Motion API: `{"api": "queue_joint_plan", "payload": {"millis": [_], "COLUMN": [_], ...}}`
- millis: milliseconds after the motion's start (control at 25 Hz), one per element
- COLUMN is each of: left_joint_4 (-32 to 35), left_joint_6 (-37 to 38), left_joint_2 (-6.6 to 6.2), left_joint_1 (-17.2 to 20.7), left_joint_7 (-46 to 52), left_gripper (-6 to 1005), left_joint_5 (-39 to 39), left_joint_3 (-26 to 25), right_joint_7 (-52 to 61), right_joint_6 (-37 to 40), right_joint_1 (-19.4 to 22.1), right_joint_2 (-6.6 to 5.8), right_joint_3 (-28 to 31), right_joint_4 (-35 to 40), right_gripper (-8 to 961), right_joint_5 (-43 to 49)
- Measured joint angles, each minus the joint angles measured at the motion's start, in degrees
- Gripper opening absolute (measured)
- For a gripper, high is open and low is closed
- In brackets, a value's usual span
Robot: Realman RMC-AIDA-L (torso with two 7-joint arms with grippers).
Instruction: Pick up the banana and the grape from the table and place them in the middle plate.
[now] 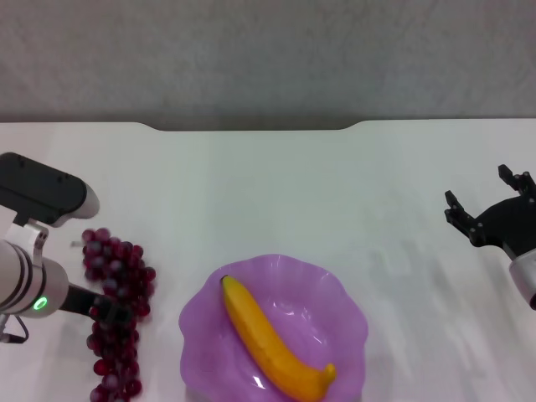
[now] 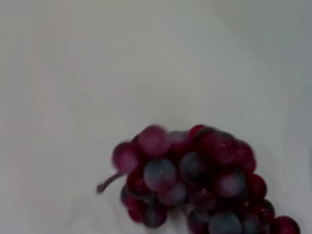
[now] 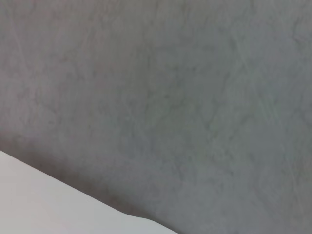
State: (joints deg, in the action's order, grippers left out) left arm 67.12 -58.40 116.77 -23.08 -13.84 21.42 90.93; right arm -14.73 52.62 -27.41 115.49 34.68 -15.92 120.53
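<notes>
Lying diagonally inside the purple plate (image 1: 347, 335) as the banana (image 1: 272, 343), resting on the white counter (image 1: 276, 193) just left of that plate as the grapes (image 1: 117, 314) with the left gripper (image 1: 113, 311) pressing in, grip undeterminable, right gripper (image 1: 490, 205) hovering released far right.

This looks like a robot test room or lab, not a home. A plain white table (image 1: 276, 193) with a notch cut in its far edge stands on a dull grey floor (image 1: 268, 59), with no cloth or kitchen clutter. On it lie only a purple plate (image 1: 347, 335), a banana (image 1: 272, 339) in it and a bunch of grapes (image 1: 117, 310), laid out like props. Black and white robot arms reach in from both sides.
</notes>
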Motion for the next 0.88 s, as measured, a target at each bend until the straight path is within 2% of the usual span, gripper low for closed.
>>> {"api": "queue_joint_plan", "payload": {"millis": [280,480,640,880], "left_joint_4": [-0.1,-2.8,-5.2,-5.3], "left_joint_6": [-0.4,0.2,0.5,1.0], "left_joint_2": [-0.03,0.07,0.16,0.19], "left_joint_1": [-1.0,-2.6,-3.9,-4.2], "left_joint_7": [-0.8,-0.6,-0.4,-0.4], "left_gripper": [817,816,769,698], "left_joint_5": [1.0,1.1,1.1,1.1], "left_joint_3": [0.1,0.1,1.2,2.3], "right_joint_7": [0.1,0.2,0.1,-0.1], "right_joint_6": [0.0,0.0,0.1,0.1], "right_joint_1": [0.2,0.0,0.0,0.1], "right_joint_2": [0.0,0.0,0.0,0.0], "right_joint_3": [0.0,0.0,0.0,0.0], "right_joint_4": [0.1,0.1,0.1,0.1], "right_gripper": [882,881,881,881], "right_joint_5": [0.0,0.0,0.0,0.0]}}
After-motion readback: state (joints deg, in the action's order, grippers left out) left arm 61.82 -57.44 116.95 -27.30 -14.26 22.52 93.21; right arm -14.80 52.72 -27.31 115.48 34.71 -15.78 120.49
